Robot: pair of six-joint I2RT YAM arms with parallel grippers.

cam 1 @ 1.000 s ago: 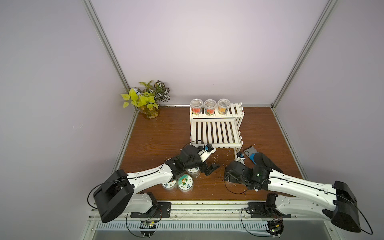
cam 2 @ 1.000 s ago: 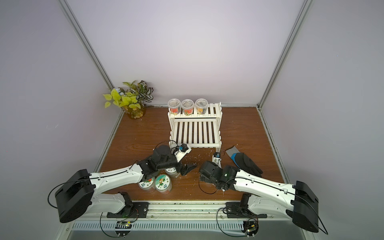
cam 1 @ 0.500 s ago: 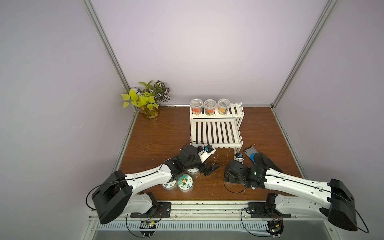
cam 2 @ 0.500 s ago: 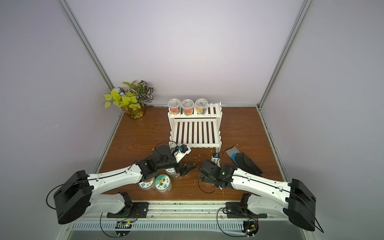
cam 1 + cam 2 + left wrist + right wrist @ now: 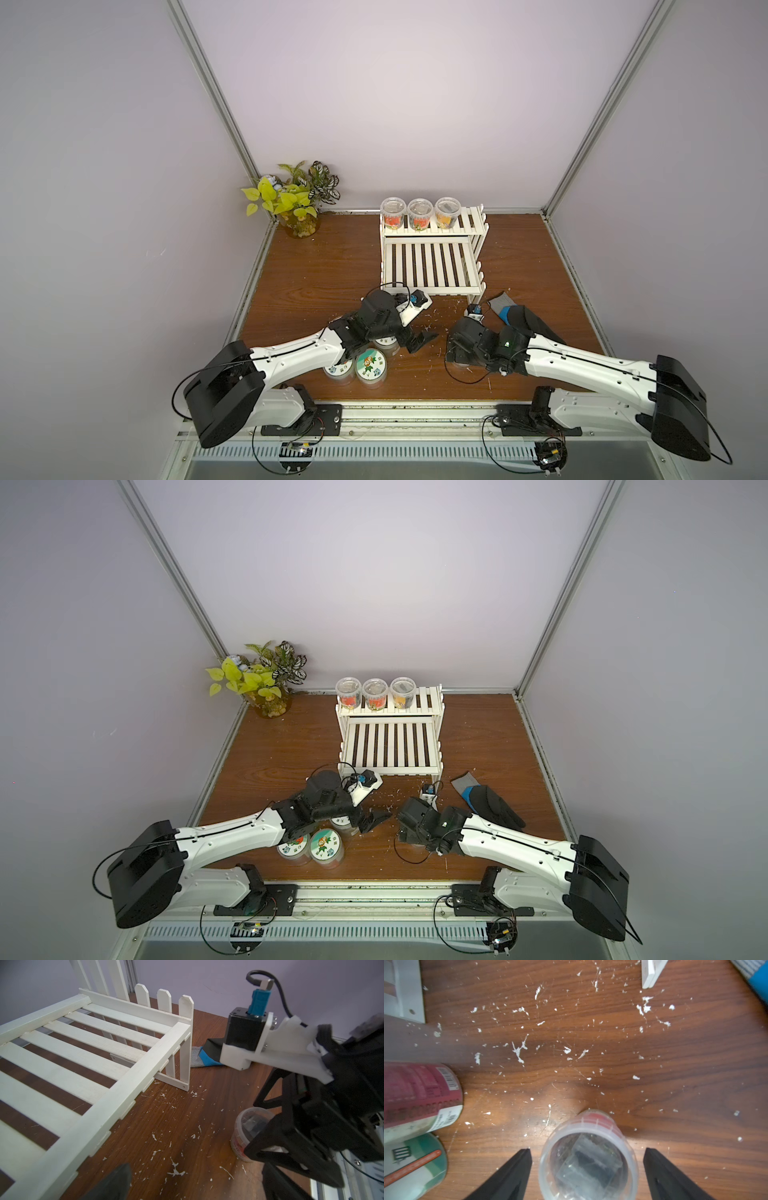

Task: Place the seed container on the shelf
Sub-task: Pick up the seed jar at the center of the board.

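Top view: left gripper (image 5: 420,341) stood wide, empty, before the shelf (image 5: 430,266) | Left wrist: seed container (image 5: 249,1132) sat upright off shelf's front corner | Right wrist: right gripper (image 5: 587,1149) jaws flanked it, gaps both sides | Handling: probably light, thin, slick; squeeze mid-wall gently

Both arms stretched low toward the centre, jaws apart
The white-and-black jointed left arm (image 5: 291,357) reaches forward and inward, its black two-finger left gripper (image 5: 420,341) spread wide and angled down; the matching white-and-black right arm (image 5: 582,365) reaches inward from the opposite side, wrist bent over, its black two-finger right gripper (image 5: 587,1149) pointing straight down with both jaws parted
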